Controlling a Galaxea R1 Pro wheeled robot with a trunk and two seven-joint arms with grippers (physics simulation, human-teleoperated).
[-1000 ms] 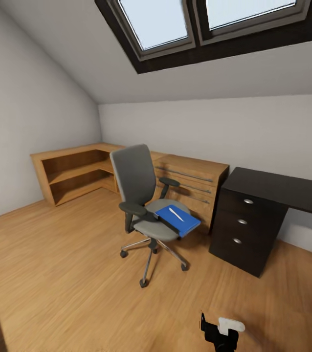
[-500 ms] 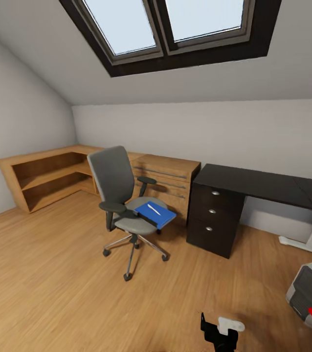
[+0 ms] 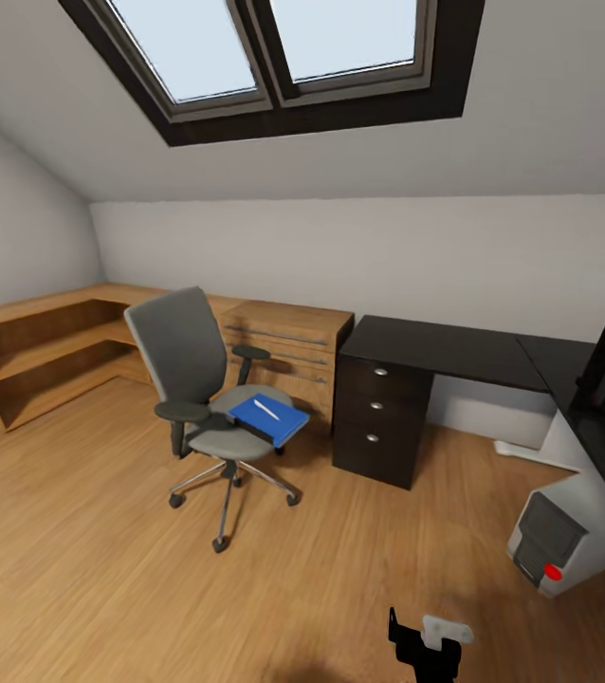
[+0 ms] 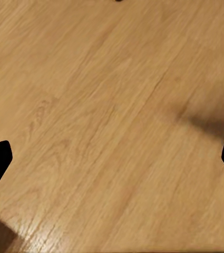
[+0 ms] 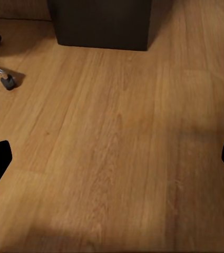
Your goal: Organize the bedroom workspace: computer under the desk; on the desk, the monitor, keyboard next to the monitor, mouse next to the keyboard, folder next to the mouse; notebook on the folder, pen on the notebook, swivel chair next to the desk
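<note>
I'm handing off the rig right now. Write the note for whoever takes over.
Left gripper and right gripper: open and empty, over bare wood floor.
Swivel chair stands out on the floor, left of the desk, apart from it.
Folder lies on the chair seat with the pen on top.
Computer sits on the floor by the desk's right wing; whether it is under the top is hard to tell.
Done: nothing visibly moved to the desk.
Left: folder and pen to the desk, chair beside the desk, find the other items.

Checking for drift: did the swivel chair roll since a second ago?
No. The chair keeps its spot beside the wooden drawer unit; the camera panned right, so the whole scene slid left.
</note>
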